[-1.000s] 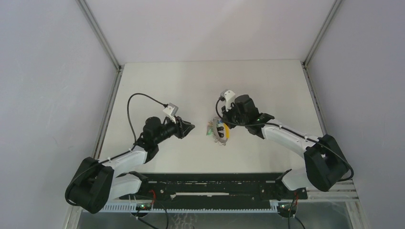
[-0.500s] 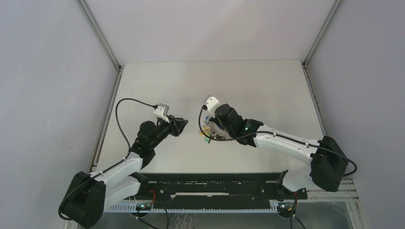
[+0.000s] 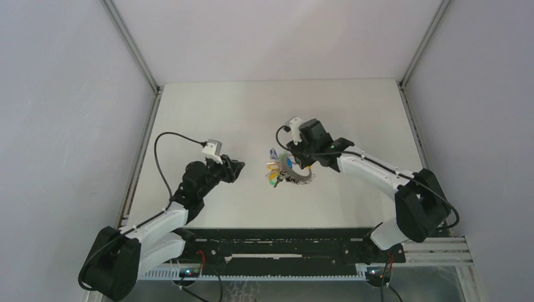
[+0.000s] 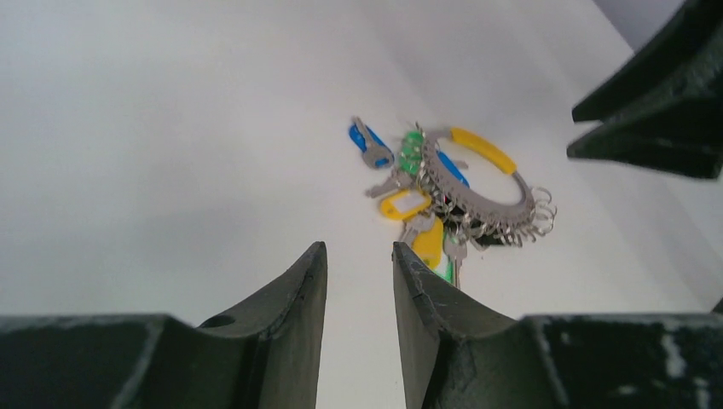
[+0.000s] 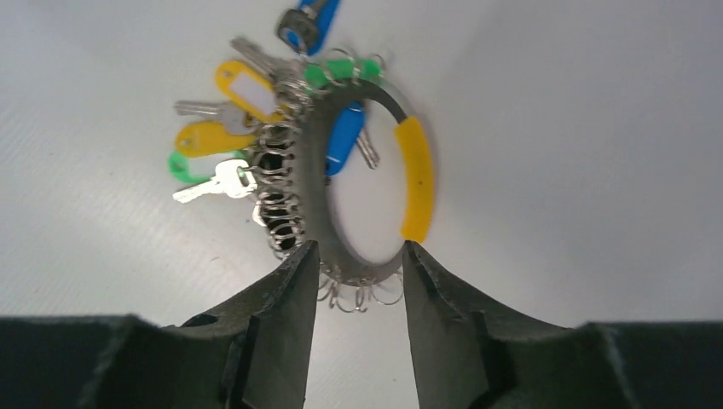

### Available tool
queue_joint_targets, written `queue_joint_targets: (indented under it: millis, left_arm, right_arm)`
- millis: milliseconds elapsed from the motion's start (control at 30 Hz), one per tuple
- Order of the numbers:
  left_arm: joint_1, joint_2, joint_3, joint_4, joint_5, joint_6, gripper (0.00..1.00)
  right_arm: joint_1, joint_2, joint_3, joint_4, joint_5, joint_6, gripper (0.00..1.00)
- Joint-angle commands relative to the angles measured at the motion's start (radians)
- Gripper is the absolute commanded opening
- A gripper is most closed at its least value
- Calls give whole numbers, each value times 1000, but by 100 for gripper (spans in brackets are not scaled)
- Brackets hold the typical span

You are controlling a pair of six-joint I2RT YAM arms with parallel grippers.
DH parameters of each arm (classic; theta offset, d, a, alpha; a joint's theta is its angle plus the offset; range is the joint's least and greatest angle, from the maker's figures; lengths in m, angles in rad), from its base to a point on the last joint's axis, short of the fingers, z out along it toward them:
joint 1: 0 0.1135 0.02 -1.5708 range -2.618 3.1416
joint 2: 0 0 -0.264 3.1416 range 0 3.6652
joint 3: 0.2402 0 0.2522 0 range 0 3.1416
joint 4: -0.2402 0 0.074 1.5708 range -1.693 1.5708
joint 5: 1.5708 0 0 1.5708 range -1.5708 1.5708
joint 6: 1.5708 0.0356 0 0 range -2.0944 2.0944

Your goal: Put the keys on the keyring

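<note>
My right gripper (image 5: 356, 256), fingers apart, is well above the silvery metal keyring with the yellow band (image 5: 314, 204), flat on the white surface (image 5: 554, 128). My left gripper (image 4: 358, 256), narrowly apart and empty, sits farther off. I can't pick out the loose black-headed key.

— Where are you looking from?
— One camera sits high behind my arm bases, facing down over the whole table (image 3: 214, 107). One rides each wrist, low, close, facing forward.
— What do they share?
— The keyring (image 3: 291, 173), seen in all three.
</note>
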Motion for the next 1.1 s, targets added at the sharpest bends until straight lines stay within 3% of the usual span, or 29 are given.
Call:
queue_joint_targets:
  millis: [0, 233, 667, 833, 933, 1067]
  left_arm:
    - [5, 63, 40, 42, 95, -8, 39]
    - [5, 116, 59, 51, 135, 1, 39]
    - [5, 158, 70, 50, 137, 8, 39]
    - [6, 156, 71, 51, 137, 4, 39]
    - [5, 147, 70, 46, 133, 3, 39]
    - [6, 121, 66, 26, 111, 9, 39]
  right_arm:
    - [-91, 89, 65, -72, -125, 105, 43]
    - [-177, 290, 205, -133, -141, 84, 47]
    - [-202, 537, 377, -194, -145, 29, 40]
    - [-180, 560, 408, -242, -76, -6, 26]
    - [-166, 536, 421, -262, 19, -32, 11]
    - [-129, 440, 420, -280, 191, -71, 1]
